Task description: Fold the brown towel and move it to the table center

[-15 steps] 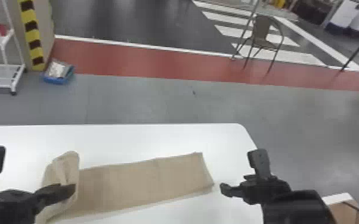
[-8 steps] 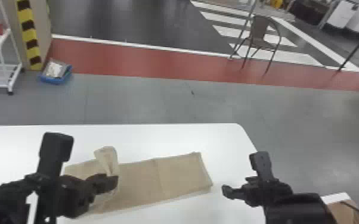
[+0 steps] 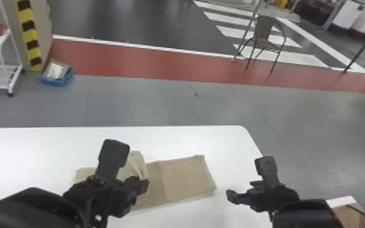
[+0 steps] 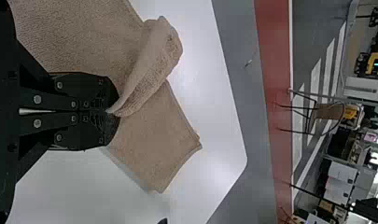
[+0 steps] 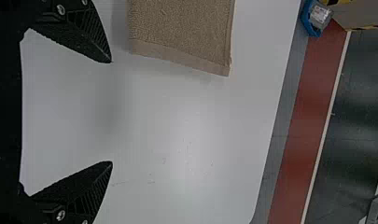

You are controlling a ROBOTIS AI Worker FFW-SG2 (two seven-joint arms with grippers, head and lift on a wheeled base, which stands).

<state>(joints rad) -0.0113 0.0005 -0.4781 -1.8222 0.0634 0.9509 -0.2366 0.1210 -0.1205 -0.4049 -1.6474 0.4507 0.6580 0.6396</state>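
Folding seems in hand, the left tool [image 4: 113, 112] pinching a flap of the brown towel [image 4: 154, 140] left of centre in the head view, the right tool [image 5: 111, 112] wide; next, lay that flap down evenly.

The head view looks forward and down over the tabletop [image 3: 209, 139], past a red strip [image 3: 160, 65] to a chair [image 3: 263, 30] between one and two o'clock. Both wrist views, sideways and nearer, face down and outward. All share towel [image 3: 188, 177] and strip; head and right wrist share a blue tray [image 3: 54, 81], ten o'clock.
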